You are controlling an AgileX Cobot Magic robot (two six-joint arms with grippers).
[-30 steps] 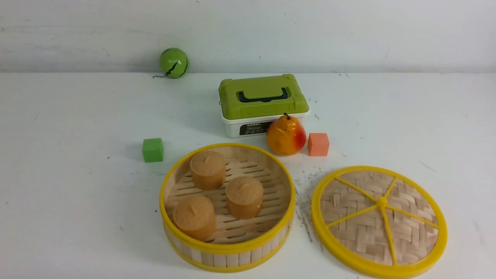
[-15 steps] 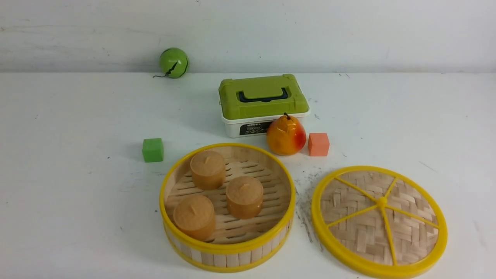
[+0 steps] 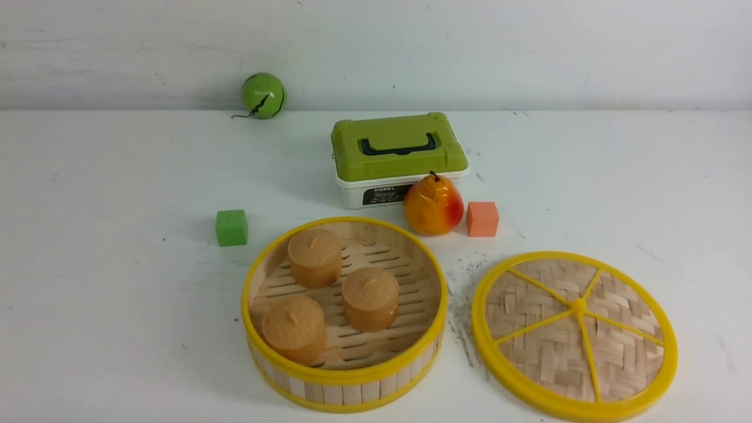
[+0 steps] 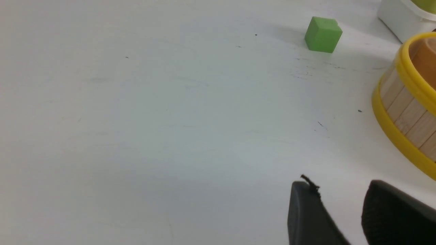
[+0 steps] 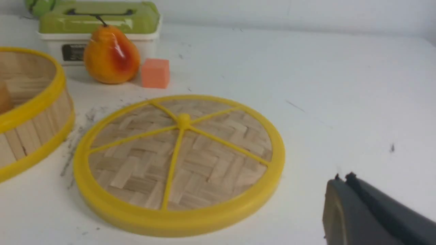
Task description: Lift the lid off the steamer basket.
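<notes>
The steamer basket point(image 3: 345, 376) stands open at the front centre of the table, with three brown buns point(image 3: 370, 296) on its slatted floor. The lid point(image 3: 574, 335) lies flat on the table to the basket's right, apart from it; it also shows in the right wrist view point(image 5: 178, 163). My left gripper point(image 4: 340, 190) is open and empty, off to the basket's left; the basket's wall point(image 4: 405, 112) shows there. My right gripper point(image 5: 344, 182) is shut and empty, beside the lid's rim. Neither gripper shows in the front view.
A white box with a green top point(image 3: 399, 158) stands behind the basket. A pear point(image 3: 433, 205) and an orange cube point(image 3: 483, 219) sit in front of the box. A green cube point(image 3: 231, 227) lies left of the basket. A green ball point(image 3: 262, 95) rests by the back wall.
</notes>
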